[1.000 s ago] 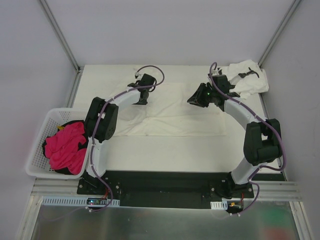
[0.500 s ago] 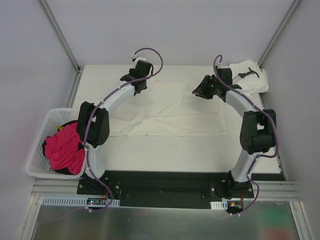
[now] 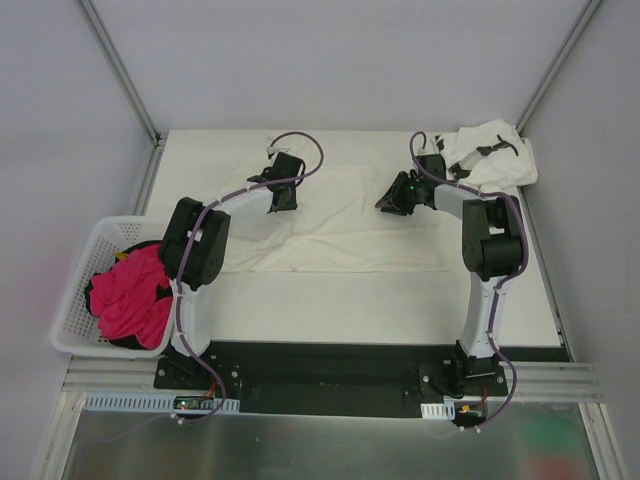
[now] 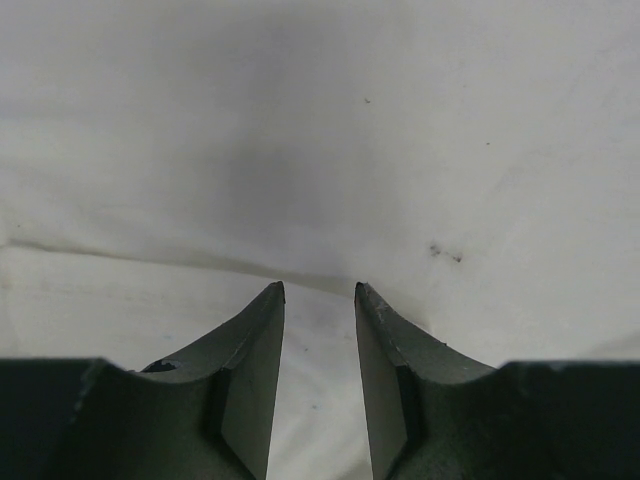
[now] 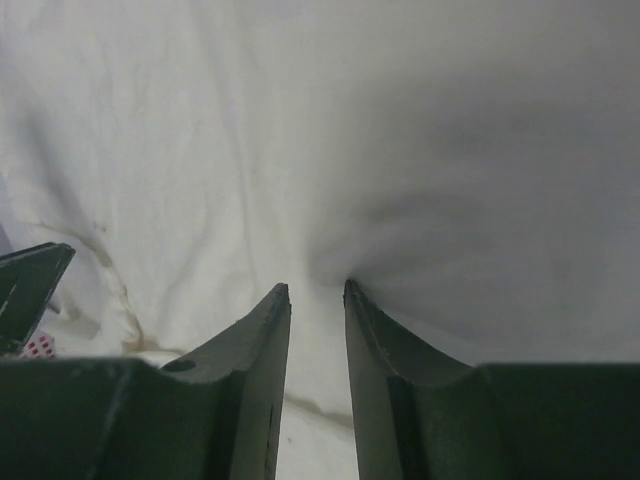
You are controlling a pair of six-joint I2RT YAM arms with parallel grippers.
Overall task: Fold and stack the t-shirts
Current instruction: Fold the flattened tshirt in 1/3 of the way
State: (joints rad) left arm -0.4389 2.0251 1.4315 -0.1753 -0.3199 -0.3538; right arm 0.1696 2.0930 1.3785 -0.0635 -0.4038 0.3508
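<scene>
1. At your far left, a white slotted plastic basket (image 3: 72,300) sits just beside the bench (image 3: 350,305). It holds a crumpled bright pink cloth (image 3: 135,295) lying over something dark.
2. Your left tool (image 3: 283,192) is down at the far left edge of the large plain cream-white t-shirt (image 3: 350,228), which lies spread flat across the middle of the bench.
3. In the left wrist view the two dark fingers (image 4: 250,370) stand a narrow way apart. Their tips meet a fold line in the cloth. That edge is not pinched between them.
4. The cream-white t-shirt runs between the two arms, wider than either tool. Its near edge is straight and soft wrinkles cross its middle.
5. Your right tool (image 3: 396,196) is low on the far right part of the same shirt, angled toward the left.
6. In the right wrist view its fingers (image 5: 255,380) are close together. The cloth puckers and its creases draw in to the tips, but this tool is not clamped on the cream-white t-shirt.
7. At the far right corner of the bench, the white t-shirt with small black printed marks (image 3: 497,158) lies bunched, just behind the right arm and near the cream one.
</scene>
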